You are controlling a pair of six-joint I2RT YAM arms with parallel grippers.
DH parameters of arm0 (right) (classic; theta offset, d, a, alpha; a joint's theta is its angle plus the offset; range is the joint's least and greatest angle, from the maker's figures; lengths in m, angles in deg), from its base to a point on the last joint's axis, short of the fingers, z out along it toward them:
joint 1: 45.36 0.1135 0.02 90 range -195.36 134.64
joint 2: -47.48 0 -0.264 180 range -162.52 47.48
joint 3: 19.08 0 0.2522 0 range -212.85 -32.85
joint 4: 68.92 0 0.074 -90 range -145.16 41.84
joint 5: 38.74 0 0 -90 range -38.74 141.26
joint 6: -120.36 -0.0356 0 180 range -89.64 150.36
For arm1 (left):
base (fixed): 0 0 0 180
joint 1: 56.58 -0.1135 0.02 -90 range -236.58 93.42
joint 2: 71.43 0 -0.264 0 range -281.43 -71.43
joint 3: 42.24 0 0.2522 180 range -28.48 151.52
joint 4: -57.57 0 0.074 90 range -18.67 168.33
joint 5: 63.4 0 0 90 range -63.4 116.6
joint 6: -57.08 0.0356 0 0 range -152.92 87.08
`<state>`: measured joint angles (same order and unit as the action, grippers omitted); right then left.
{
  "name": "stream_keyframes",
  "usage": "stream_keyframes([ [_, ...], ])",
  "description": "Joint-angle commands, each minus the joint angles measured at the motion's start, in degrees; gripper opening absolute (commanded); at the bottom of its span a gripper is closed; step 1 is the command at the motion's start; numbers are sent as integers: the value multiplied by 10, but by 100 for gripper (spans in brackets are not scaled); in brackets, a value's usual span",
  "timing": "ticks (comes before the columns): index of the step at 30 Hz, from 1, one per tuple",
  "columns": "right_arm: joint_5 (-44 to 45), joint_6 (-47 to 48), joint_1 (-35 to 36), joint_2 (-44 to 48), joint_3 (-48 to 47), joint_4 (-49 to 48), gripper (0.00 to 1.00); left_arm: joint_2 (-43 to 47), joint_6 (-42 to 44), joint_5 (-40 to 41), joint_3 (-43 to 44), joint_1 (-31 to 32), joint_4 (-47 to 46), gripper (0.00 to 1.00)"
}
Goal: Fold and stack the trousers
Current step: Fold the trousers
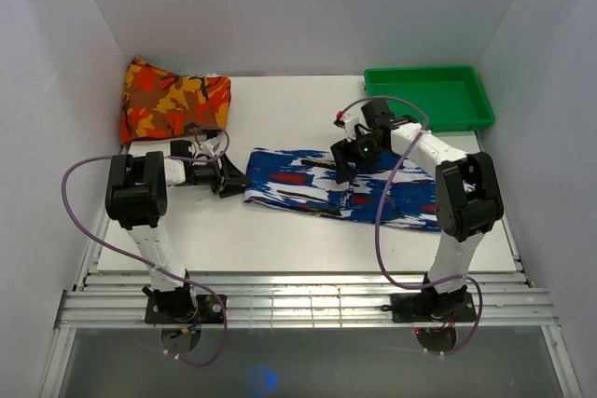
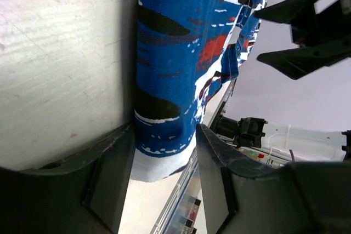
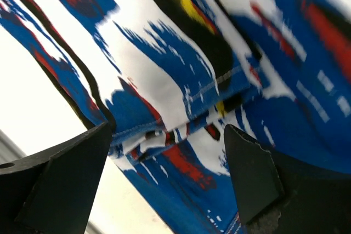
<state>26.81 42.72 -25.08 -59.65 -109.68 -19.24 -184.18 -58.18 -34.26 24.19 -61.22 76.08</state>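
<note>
The trousers (image 1: 340, 190) lie in a long folded strip across the middle of the white table, in a blue, white and black print with red patches. My left gripper (image 1: 235, 177) is at their left end. In the left wrist view the trousers' end (image 2: 175, 80) reaches in between my open left gripper (image 2: 164, 154) without being pinched. My right gripper (image 1: 345, 163) hovers over the strip's middle. In the right wrist view my right gripper (image 3: 164, 163) is open just above a seamed fold edge of the trousers (image 3: 181, 108).
An orange, red and yellow folded cloth (image 1: 173, 100) sits at the back left. A green tray (image 1: 429, 95) stands at the back right. White walls close in three sides. Aluminium rails (image 1: 298, 300) run along the near edge.
</note>
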Motion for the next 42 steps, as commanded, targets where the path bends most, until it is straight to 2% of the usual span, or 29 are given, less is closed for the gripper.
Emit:
stream_keyframes([
  [1,59,62,52,37,-31,-68,89,16,40,115,-20,-7,47,61],
  [4,144,96,121,18,-63,-73,89,47,36,137,-27,-25,71,65],
  [6,194,109,180,12,-67,-109,88,69,24,142,-30,-38,78,68],
  [10,248,129,279,-28,-100,-151,82,99,11,117,-34,-71,95,72],
  [11,266,130,295,-40,-121,-155,81,104,13,113,-34,-74,99,81],
  [12,282,128,323,-66,-132,-162,81,112,13,107,-34,-80,104,84],
  [17,316,127,384,-129,-182,-190,78,116,17,87,-30,-103,127,85],
  [24,327,134,404,-194,-215,-206,72,105,15,78,-20,-130,135,85],
  [25,326,136,404,-197,-208,-210,70,105,15,79,-20,-132,136,85],
  [28,321,138,404,-210,-192,-219,55,103,15,83,-17,-134,134,85],
  [32,277,137,402,-202,-150,-250,8,105,6,89,-31,-133,113,90],
  [35,228,116,398,-166,-105,-293,8,108,5,101,-52,-127,103,91],
  [42,177,67,389,-115,-92,-332,8,87,-61,63,-94,-105,44,97],
])
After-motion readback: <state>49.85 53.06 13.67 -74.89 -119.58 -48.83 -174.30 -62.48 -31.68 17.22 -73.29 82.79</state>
